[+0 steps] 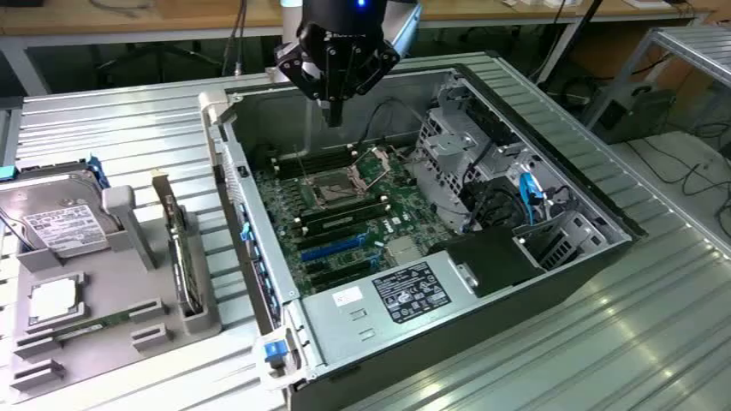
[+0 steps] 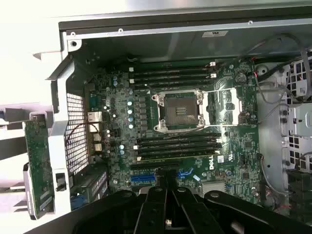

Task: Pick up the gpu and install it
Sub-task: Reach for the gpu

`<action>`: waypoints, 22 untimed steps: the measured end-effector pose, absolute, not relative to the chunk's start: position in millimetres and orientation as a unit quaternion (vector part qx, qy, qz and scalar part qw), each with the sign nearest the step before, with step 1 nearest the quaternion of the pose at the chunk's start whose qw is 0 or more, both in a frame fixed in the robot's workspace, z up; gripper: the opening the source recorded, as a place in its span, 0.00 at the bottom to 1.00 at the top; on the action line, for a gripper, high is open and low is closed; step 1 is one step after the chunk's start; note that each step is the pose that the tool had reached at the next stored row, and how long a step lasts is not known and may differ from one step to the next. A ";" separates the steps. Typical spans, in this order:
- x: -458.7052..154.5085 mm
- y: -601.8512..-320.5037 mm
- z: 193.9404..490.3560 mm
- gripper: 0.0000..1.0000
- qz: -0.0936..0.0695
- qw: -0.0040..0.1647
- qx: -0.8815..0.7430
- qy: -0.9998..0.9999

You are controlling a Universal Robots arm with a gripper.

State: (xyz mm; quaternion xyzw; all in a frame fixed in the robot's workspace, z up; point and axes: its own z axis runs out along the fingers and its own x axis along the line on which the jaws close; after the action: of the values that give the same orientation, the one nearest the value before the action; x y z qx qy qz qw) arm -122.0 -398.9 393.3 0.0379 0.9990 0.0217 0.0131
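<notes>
Gpu (image 1: 181, 257) stands racked; closed fingers (image 1: 332, 111) hover above case (image 1: 457, 334).

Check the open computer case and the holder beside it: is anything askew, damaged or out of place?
Nothing looks damaged or spilled. The processor socket on the motherboard is empty, its metal cover swung open. The gpu stands on edge in the grey holder, outside the case.

The gripper (image 1: 334, 110) was matte black, a diamond-shaped frame of jointed links tapering to a narrow tip. A small blue light (image 1: 359, 4) glowed at its 12 o'clock, with a pale grey wrist housing (image 1: 402, 21) at 1 o'clock. In the wrist view, broad black ridged bars converged.
</notes>
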 end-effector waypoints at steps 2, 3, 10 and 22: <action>-122.0 -398.9 393.3 0.11 0.022 0.013 0.038 0.999; -121.9 -398.9 393.3 0.11 0.022 0.013 0.038 0.999; -133.6 -409.9 393.1 0.11 0.022 0.013 0.038 0.999; -173.8 -429.1 393.2 0.11 0.022 0.014 0.038 0.999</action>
State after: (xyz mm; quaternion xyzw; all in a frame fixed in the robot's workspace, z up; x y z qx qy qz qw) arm -173.8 -429.1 393.2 0.0377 0.9990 0.0217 0.0139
